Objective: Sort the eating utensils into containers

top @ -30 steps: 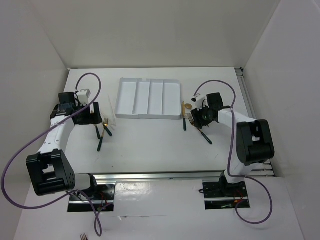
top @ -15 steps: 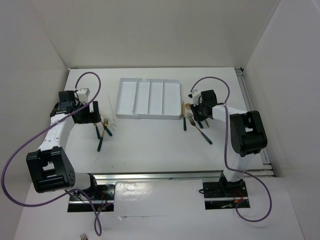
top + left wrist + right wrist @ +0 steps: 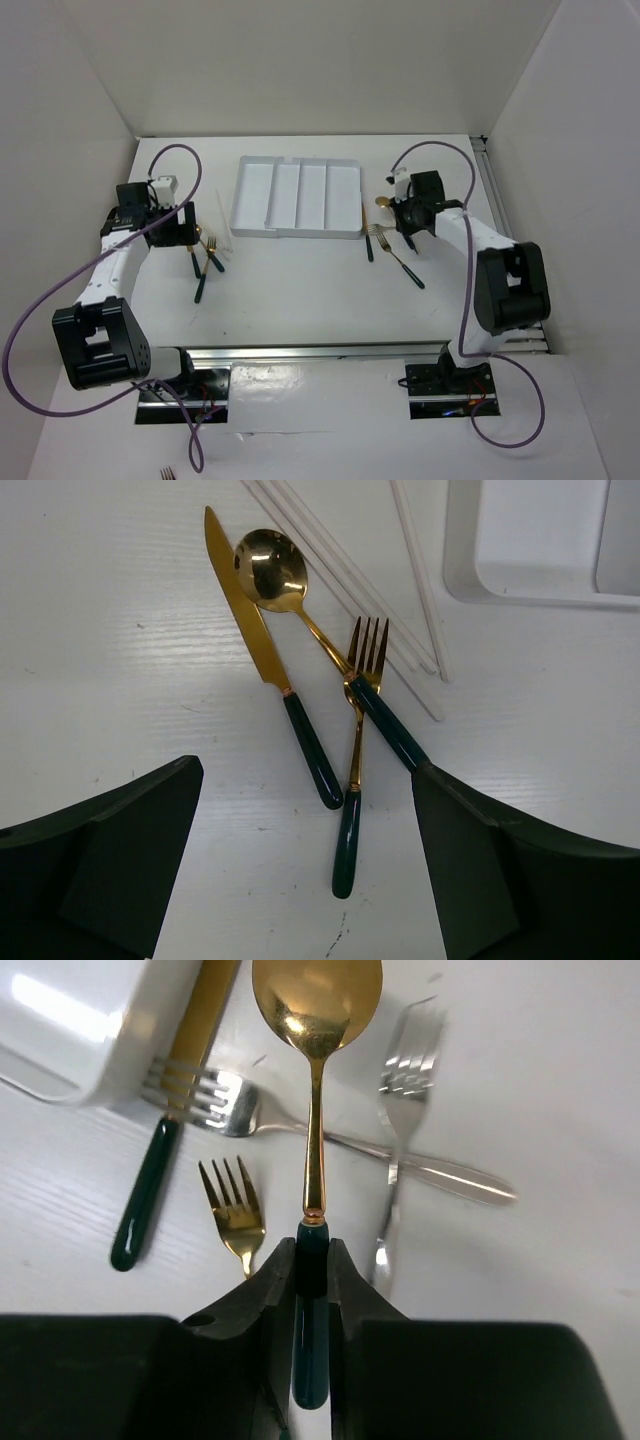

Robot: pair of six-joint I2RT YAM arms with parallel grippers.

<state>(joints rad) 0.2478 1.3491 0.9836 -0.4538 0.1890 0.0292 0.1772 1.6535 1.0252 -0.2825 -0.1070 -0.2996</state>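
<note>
White tabletop (image 3: pixel 300 290), plain white walls all round.

Top view: right gripper (image 3: pixel 400 214) has shifted a little over its pile since a second ago, and the jaws have come in from wide to nearly together. The gold bowl of the held spoon (image 3: pixel 381 202) pokes out towards the tray (image 3: pixel 288 195), just beside its right edge. All tray compartments look bare, so nothing is sorted yet. Left gripper (image 3: pixel 190 228) hovers over its own pile, no change.

Left wrist view: jaws fully spread, holding nothing. Below them, knife (image 3: pixel 248 615), left-side spoon (image 3: pixel 268 568) and gold fork (image 3: pixel 367 652) lie on the table, spoon and fork crossing. Tray corner is at far right.

Right wrist view: fingers (image 3: pixel 262 1295) are clamped on the spoon's teal handle just behind the gold neck, spoon in line with the jaws. Can't tell if it's off the table yet. Silver forks (image 3: pixel 405 1060), second gold fork (image 3: pixel 235 1210) and second knife (image 3: pixel 150 1190) lie around it. I reckon the grasp is made; lift and carry to a compartment come next.
</note>
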